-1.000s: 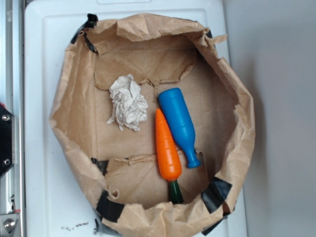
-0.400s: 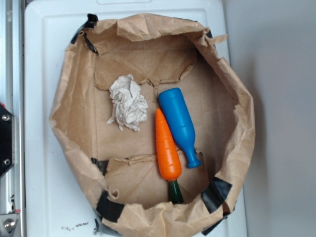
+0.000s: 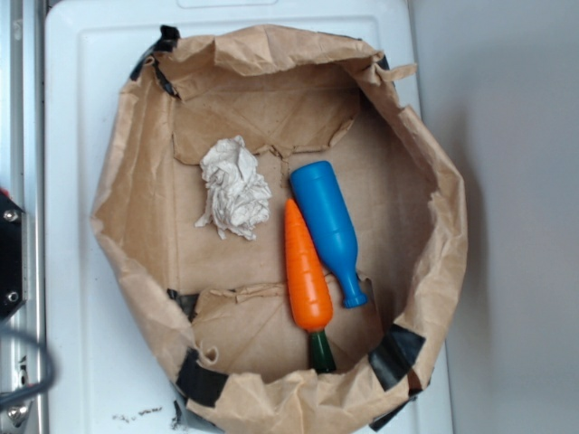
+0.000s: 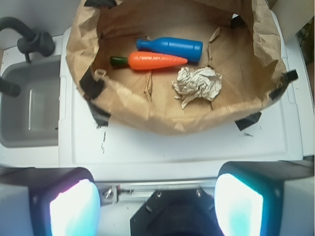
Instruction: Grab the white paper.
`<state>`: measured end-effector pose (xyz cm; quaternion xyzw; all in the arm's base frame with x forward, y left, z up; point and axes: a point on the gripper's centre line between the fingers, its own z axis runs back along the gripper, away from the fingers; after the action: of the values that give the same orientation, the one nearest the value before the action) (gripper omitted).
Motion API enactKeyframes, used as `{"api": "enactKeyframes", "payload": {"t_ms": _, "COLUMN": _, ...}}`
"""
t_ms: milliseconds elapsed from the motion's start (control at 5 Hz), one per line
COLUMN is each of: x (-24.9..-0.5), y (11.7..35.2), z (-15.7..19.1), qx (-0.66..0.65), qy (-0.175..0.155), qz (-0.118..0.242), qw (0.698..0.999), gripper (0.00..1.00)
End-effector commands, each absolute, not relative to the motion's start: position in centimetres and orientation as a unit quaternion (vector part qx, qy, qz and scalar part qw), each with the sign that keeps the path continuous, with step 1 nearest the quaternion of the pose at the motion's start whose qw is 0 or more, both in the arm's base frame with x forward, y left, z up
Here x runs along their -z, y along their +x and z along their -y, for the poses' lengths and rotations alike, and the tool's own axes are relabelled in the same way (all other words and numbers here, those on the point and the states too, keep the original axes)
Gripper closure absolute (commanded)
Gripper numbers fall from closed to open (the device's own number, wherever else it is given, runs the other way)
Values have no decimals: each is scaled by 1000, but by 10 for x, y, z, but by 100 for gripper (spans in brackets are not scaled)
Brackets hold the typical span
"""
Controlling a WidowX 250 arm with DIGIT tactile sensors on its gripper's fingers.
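Note:
The white paper (image 3: 234, 188) is a crumpled off-white wad lying on the floor of the open brown paper bag (image 3: 127, 190), left of the blue bottle. It also shows in the wrist view (image 4: 198, 84), near the bag's front wall. My gripper (image 4: 157, 204) is open and empty, its two fingers (image 4: 74, 209) wide apart at the bottom of the wrist view, well short of the bag, over the white surface's near edge and the robot's base. The gripper itself is out of the exterior view.
An orange carrot (image 3: 306, 269) and a blue bottle (image 3: 327, 226) lie side by side in the bag, right of the paper. The bag's crumpled walls stand up all round. It sits on a white surface (image 3: 72, 108). A grey sink (image 4: 29, 105) lies to the left in the wrist view.
A dark cable or arm shadow has come into the lower left corner of the exterior view. The paper, carrot and bottle have not moved.

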<state>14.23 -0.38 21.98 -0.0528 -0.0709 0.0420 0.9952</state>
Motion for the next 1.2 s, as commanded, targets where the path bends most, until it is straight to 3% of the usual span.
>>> {"api": "enactKeyframes", "payload": {"t_ms": 0, "x": -203, "y": 205, "z": -21, "qx": -22, "qy": -49, "qz": 75, "qw": 996, "gripper": 0}}
{"api": "enactKeyframes", "payload": {"t_ms": 400, "x": -143, "y": 305, "z": -52, "qx": 5, "qy": -4, "qz": 41, "qw": 999, "gripper": 0}}
{"api": "enactKeyframes", "payload": {"t_ms": 1000, "x": -143, "y": 305, "z": -52, "qx": 5, "qy": -4, "qz": 41, "qw": 999, "gripper": 0}}
